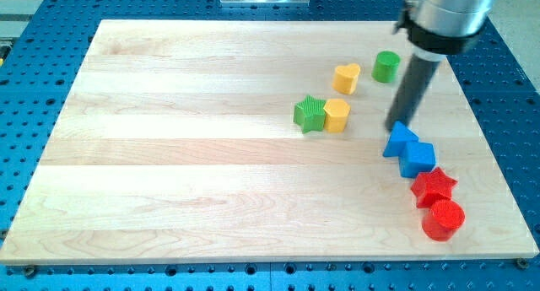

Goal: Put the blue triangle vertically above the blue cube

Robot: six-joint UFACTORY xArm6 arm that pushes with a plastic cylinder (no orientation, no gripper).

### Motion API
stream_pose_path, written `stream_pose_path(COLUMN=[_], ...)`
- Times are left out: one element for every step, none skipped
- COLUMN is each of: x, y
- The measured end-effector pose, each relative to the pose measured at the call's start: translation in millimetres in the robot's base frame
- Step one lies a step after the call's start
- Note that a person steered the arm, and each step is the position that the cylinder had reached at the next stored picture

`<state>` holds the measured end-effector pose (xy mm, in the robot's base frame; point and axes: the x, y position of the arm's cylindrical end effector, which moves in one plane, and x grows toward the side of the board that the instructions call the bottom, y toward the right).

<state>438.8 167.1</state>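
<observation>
The blue triangle (398, 140) lies at the view's right on the wooden board, touching the blue cube (418, 158) just to its lower right. My tip (395, 126) sits at the triangle's top edge, touching or almost touching it. The rod rises up and to the right toward the arm's grey body at the view's top right.
A red star (434, 186) and a red cylinder (444, 219) lie below the blue cube near the board's right edge. A green star (310, 114) and a yellow hexagon (337, 115) sit mid-board. A yellow heart (346, 77) and a green cylinder (386, 66) lie above them.
</observation>
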Motion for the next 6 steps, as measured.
stream_pose_path(x=[24.4,31.9,69.3,85.8,117.1,142.3], y=[-22.5,-28.8,-35.5,-41.4,-52.9,-27.2])
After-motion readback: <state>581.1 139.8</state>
